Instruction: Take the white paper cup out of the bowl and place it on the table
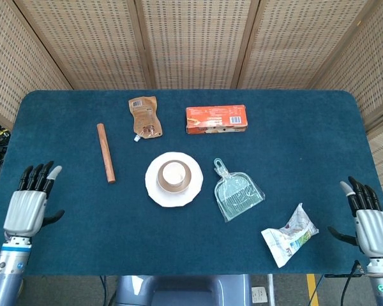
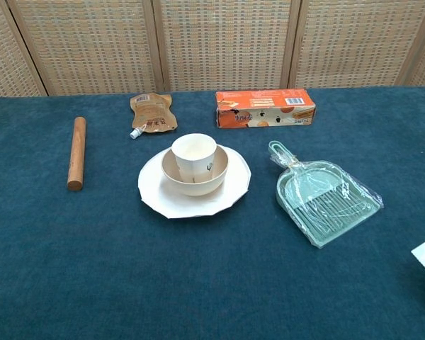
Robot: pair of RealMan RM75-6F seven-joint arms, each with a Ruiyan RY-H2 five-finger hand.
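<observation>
From the head view, the left hand (image 1: 27, 207) and right hand (image 1: 371, 223) sit at the table's near corners — fingers spread, holding nothing, well clear. From the chest view, the cup (image 2: 194, 156) stands upright in the bowl (image 2: 216, 178) — neither hand shows.

A folding screen (image 1: 191, 41) of woven rattan panels in wooden frames stands behind the table (image 1: 306, 153), angling forward at both sides. The table carries a dark teal carpet-like cover with rounded far corners. Grey floor (image 1: 287, 294) with a yellow stripe (image 1: 311, 290) shows below its near edge.
</observation>
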